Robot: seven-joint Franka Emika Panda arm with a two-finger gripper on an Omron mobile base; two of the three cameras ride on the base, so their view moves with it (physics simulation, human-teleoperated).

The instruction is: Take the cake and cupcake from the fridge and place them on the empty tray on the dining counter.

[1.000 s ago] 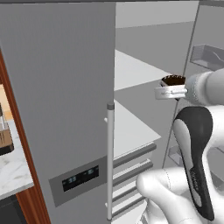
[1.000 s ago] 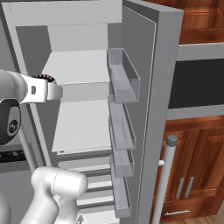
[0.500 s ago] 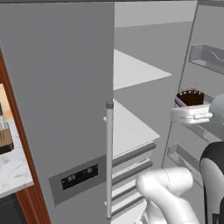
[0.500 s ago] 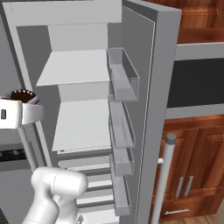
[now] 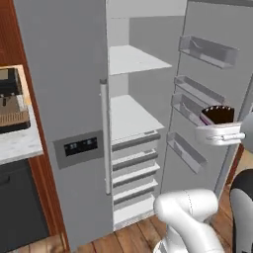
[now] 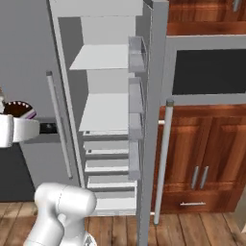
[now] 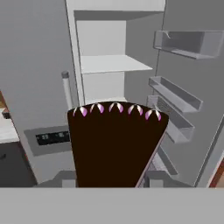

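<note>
Gripper [image 5: 220,132] is closed on the cake [image 5: 218,114], carried in free air in front of the open fridge [image 5: 64,99], level with the door bins. In the right base view the same slice [image 6: 19,109] sits atop the white hand, left of the fridge handle. Hand view: cake [image 7: 114,144] is a dark wedge with a row of pink-white dabs along its top edge; fingertips show on either side of it, at the bottom of the view.

Handling, as judgement: light, soft, crumbly. Frosted faces likely smear and slip, so squeeze should be only enough to hold. Best hold is low on the two flat sides, clear of the decorated top. Keep it upright; jerks or tilt could shear it between the pads.

Surroundings: right fridge door stands wide open, its bins looking empty; the visible shelves are bare white. Cupcake not seen on the shelves in view. Wood floor below, reddish cabinets to the right, marble counter corner [image 5: 15,143] at left.
</note>
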